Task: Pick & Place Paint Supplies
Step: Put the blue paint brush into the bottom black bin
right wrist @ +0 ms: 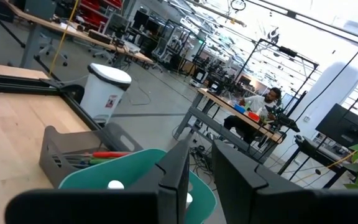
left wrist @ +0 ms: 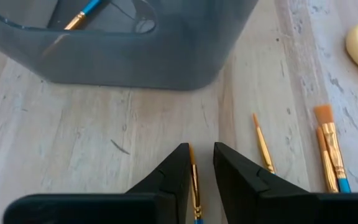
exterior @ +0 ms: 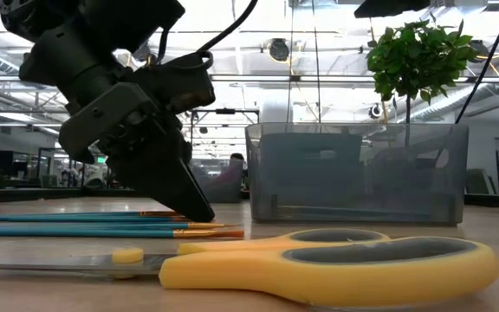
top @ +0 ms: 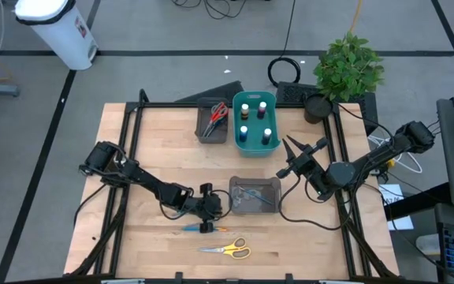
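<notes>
My left claw point(left wrist: 202, 180) is down on the table point(top: 306, 237), closing on a thin brush point(left wrist: 194, 186). More brushes point(left wrist: 328, 149) lie just beside; yellow scissors point(top: 228, 249) near; grey tray point(left wrist: 135, 56) ahead. Right claw point(top: 302, 150) nearly shut, empty, raised by teal bin point(top: 255, 126) w/ paint bottles point(top: 244, 134).

Brushes point(top: 203, 229) between tray point(top: 254, 195) and scissors point(top: 228, 249)

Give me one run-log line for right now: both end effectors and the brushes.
left end effector: closing on brush at table | right end effector: idle, raised by teal bin | loose brushes: on table | grey tray: one brush inside
</notes>
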Controlling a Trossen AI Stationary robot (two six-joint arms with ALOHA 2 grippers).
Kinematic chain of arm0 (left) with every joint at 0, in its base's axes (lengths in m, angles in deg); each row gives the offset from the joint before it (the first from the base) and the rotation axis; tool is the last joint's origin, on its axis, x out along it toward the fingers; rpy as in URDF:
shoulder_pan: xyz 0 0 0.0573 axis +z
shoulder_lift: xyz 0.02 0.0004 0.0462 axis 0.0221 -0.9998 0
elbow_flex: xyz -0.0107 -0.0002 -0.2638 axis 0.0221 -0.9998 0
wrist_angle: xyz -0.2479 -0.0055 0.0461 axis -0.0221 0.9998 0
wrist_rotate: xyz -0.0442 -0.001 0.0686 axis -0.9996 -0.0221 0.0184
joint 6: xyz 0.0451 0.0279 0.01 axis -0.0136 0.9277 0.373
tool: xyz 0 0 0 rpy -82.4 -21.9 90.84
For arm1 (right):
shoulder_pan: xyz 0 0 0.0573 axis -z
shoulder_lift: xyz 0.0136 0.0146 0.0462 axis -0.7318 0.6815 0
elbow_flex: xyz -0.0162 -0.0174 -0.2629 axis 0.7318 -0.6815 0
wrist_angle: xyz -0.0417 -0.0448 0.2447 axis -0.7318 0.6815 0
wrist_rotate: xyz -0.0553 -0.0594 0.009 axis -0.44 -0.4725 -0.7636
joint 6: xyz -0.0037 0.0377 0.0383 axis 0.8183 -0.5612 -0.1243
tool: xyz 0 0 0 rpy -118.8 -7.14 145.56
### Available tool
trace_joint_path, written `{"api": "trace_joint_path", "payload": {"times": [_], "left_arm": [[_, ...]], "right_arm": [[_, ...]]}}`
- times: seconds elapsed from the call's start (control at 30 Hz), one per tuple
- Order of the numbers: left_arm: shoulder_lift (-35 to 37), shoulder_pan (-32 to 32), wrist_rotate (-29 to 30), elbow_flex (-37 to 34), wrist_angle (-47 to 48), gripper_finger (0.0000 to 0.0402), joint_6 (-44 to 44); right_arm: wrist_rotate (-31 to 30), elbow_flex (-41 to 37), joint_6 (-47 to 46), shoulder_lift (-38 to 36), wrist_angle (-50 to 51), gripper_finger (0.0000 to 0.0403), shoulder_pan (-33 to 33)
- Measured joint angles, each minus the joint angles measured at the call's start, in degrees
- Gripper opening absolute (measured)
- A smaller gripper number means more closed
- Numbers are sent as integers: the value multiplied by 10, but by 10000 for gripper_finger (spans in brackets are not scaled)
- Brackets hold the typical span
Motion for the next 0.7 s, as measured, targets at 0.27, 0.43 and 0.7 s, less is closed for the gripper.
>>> {"api": "trace_joint_path", "payload": {"times": [0.27, 0.43, 0.7], "left_arm": [[-2, 0, -2, 0, 27, 71, -1], [-3, 1, -2, 0, 36, 13, -15], [8, 1, 6, -1, 32, 4, -44]], "right_arm": [[-1, 0, 0, 0, 0, 59, 0], [-1, 0, 0, 0, 0, 59, 0], [-2, 0, 0, 0, 0, 59, 0]]}}
